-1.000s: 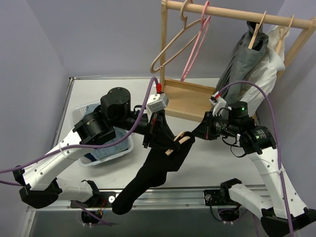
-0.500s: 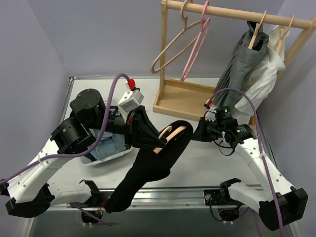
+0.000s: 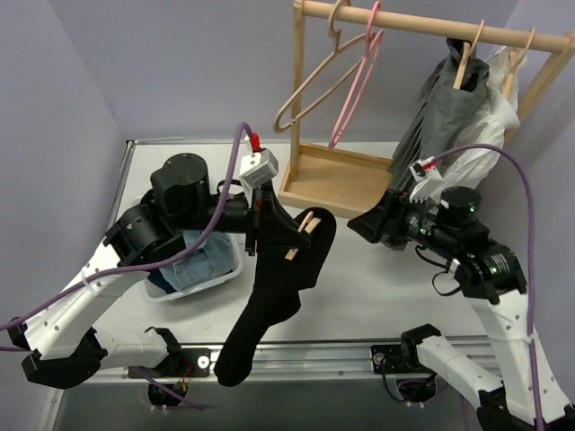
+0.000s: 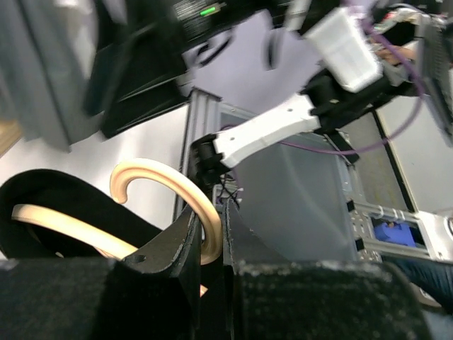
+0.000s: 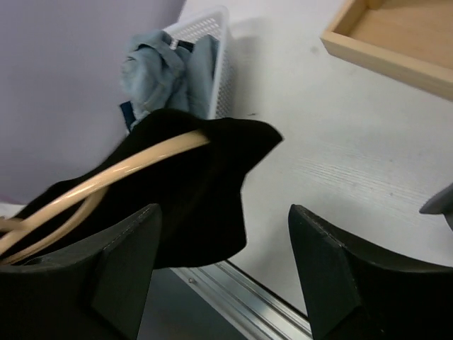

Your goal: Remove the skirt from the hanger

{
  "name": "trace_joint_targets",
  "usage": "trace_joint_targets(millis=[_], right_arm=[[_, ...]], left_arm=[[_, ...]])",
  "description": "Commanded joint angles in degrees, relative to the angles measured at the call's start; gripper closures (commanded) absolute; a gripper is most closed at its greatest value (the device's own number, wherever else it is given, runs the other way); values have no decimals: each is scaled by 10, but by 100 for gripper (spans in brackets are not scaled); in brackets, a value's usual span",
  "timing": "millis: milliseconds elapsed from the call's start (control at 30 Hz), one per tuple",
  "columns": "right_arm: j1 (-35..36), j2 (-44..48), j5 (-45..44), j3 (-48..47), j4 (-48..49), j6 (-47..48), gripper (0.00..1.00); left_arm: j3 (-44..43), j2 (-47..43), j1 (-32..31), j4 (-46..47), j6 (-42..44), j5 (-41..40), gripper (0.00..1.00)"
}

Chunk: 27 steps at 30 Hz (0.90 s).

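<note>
Near the front rail, the skirt (image 3: 274, 301) dangles long from the hanger (image 4: 163, 177), which the left gripper (image 4: 209, 237) clamps. Farther right, the right gripper (image 3: 359, 224) gapes wide, just clear of the skirt. A shallow pinch might slip off, or tug the hanger askew.

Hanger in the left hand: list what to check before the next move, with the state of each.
1. left hand shut on the hanger just below its hook: ok.
2. black garment off the hanger: not ok, it drapes over it.
3. right hand open: ok.
4. Right hand on the garment: not ok, it holds nothing and is apart from the cloth.
5. Garment's lower end free of the table rail: cannot tell.
</note>
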<state>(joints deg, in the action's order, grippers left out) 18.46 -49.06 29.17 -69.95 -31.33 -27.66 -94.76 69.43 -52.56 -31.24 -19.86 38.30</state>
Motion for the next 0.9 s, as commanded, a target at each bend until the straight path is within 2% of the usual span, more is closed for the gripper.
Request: trace_joint_targets(millis=[0,500,700,867], right_arm=[[3,-21,60,-18,-9,-11,32],[27,-75,49,2,37,-32,34],[97,-98,-12,7,55,-42,34],[116,-129,-77,7,47,-35,39]], left_arm=[[-22,8,4,8,-7,-46,98],[-17,12,5,42,-27,-9,98],[-16,19,5,68,-44,9,98],[-22,19,7,70,-47,24,98]])
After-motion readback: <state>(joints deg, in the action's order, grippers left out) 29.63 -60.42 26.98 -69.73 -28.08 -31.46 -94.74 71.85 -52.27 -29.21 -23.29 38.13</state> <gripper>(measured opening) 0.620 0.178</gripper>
